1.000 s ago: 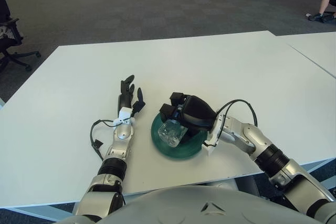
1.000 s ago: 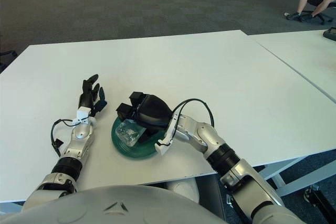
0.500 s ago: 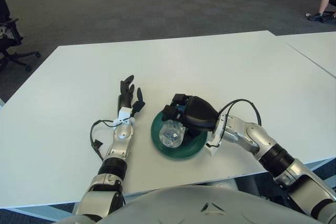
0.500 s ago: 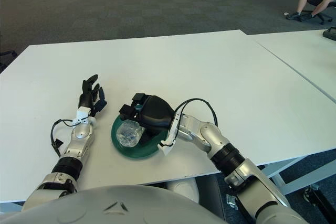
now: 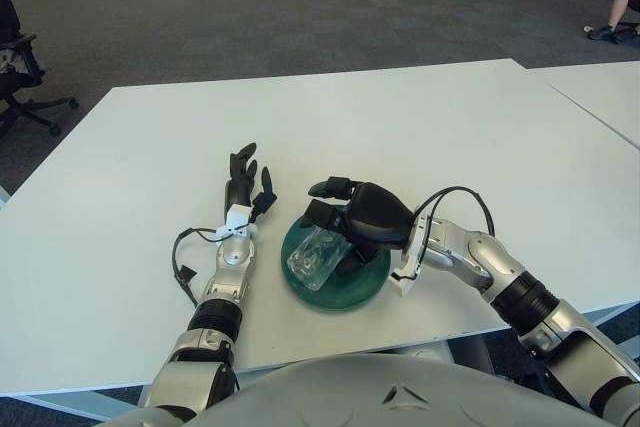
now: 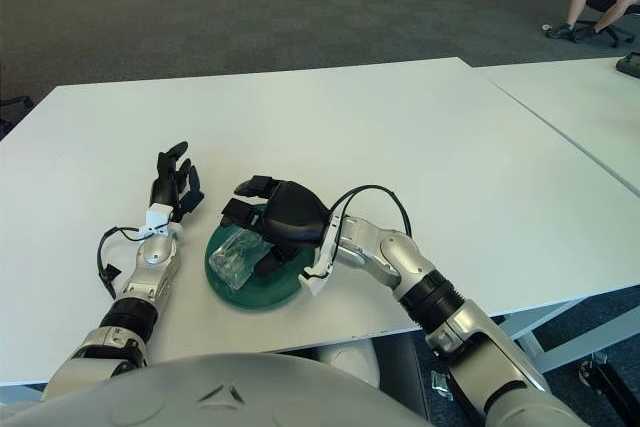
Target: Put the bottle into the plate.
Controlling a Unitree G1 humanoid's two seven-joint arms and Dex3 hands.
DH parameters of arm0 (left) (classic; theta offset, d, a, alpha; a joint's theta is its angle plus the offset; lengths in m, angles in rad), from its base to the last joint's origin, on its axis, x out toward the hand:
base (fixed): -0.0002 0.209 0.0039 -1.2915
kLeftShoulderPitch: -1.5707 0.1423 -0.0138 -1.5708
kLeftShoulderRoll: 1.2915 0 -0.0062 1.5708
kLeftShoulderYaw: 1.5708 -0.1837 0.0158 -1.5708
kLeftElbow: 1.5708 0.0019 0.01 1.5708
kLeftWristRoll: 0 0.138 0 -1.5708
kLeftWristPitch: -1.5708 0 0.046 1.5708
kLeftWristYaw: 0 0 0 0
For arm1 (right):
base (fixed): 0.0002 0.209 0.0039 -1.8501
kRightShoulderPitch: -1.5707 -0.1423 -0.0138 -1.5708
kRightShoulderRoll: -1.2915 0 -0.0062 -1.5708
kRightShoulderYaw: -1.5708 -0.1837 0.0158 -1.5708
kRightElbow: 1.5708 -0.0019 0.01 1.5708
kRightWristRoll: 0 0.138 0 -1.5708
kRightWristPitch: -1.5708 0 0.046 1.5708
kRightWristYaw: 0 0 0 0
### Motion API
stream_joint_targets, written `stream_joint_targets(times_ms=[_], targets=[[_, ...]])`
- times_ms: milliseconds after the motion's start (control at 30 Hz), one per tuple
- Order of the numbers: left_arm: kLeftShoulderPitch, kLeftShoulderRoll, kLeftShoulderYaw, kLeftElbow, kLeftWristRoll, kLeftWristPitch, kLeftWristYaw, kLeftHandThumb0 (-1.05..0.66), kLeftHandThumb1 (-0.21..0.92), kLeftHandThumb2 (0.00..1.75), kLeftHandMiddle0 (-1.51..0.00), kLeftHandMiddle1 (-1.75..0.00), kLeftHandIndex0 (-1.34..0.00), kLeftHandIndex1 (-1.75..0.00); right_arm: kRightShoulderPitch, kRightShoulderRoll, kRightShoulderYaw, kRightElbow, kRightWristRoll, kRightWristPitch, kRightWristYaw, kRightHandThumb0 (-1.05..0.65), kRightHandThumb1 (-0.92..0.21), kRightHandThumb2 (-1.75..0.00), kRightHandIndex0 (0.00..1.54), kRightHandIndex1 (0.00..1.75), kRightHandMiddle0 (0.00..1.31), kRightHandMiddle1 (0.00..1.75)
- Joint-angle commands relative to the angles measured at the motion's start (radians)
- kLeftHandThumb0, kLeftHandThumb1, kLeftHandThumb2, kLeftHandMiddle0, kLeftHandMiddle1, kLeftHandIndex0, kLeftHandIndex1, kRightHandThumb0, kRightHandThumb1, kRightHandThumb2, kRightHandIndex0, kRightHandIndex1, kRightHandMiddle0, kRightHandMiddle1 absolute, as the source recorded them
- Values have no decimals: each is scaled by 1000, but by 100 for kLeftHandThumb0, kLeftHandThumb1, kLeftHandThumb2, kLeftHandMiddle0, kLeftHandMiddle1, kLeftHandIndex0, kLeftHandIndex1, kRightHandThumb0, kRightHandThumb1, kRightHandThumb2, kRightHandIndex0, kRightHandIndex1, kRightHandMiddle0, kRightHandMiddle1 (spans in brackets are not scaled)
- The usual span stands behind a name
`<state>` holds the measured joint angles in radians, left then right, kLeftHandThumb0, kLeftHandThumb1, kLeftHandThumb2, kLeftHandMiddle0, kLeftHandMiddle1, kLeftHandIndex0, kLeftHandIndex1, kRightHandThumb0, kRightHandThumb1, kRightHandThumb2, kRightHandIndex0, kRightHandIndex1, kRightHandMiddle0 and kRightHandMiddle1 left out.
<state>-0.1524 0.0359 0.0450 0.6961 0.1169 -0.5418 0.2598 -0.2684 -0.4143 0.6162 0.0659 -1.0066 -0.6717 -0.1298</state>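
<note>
A clear crumpled plastic bottle lies on its side in the dark green plate near the table's front edge. My right hand hovers over the plate's right half, its black fingers spread above and beside the bottle, not clasping it. The hand's body hides the far right part of the plate. My left hand is held above the table just left of the plate, fingers relaxed and empty.
The white table stretches far back and to both sides. Its front edge runs just below the plate. A second white table adjoins at the right. A black cable loops beside my left wrist.
My right hand's fingers have spread off the bottle, which now lies tilted lengthwise in the plate. The plate has slid slightly to the left. The left hand has not moved.
</note>
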Motion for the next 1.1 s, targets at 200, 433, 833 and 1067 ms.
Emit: stream_joint_targets(times_ms=[200,433,833,1067], targets=[[-32,10,8,16,2,-20,2,-70,92,88,-44,-2,0,-89,-22,-8,-20,-13,7,7,11,-86,-92,-83,35,17,0,100],[-22,18,-2,2,29,-21,12,-70,92,90,-43,-2,0,-88,-26,-7,-40,-37,26,16,26,-86,-92,-84,36,16,0,99],[1,28,-7,-24,37,-5,-9,-71,92,91,-41,-1,0,-86,-58,6,-152,-97,178,23,71,-85,-92,-78,44,18,0,103],[-8,33,-1,-7,27,-1,-21,-72,92,92,-39,0,0,-85,-97,61,-218,-56,336,50,84,-85,-92,-72,48,19,2,106]])
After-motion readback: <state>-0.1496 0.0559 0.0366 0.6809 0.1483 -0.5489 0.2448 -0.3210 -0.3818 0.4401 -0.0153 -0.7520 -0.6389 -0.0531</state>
